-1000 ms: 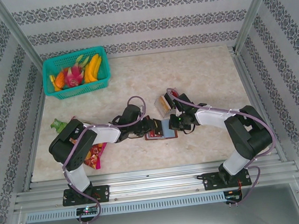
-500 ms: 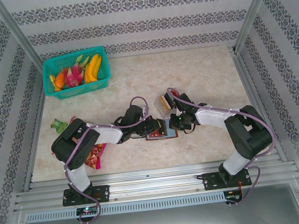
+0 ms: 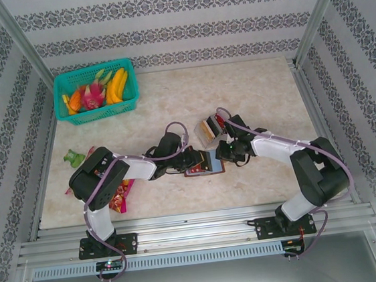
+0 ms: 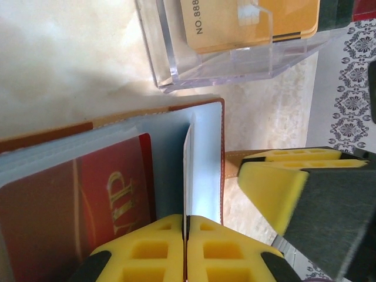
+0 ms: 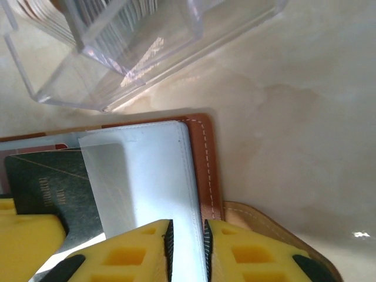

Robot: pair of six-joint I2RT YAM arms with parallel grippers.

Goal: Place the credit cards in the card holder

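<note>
Item: card holder (image 3: pixel 203 169), lying open near table centre, brown cover down. The left gripper (image 4: pixel 186 220), at its 9 o'clock, was clenched on a thin pale leaf (image 4: pixel 188 170) seen edge-on. The right gripper (image 5: pixel 188 226), at 3 o'clock, was part open over the holder's right edge. A red card (image 4: pixel 111 194) and a black card (image 5: pixel 47 176) sat sleeved, so the holder was partly filled by my reckoning. A tan card (image 4: pixel 252 20) stood in the clear stand (image 3: pixel 207 131) at 12 o'clock, apparently yet to be transferred.

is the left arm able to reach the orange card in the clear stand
Probably not yet: the left fingers are shut on a thin white sheet at the card holder; the orange card stands close ahead.
</note>
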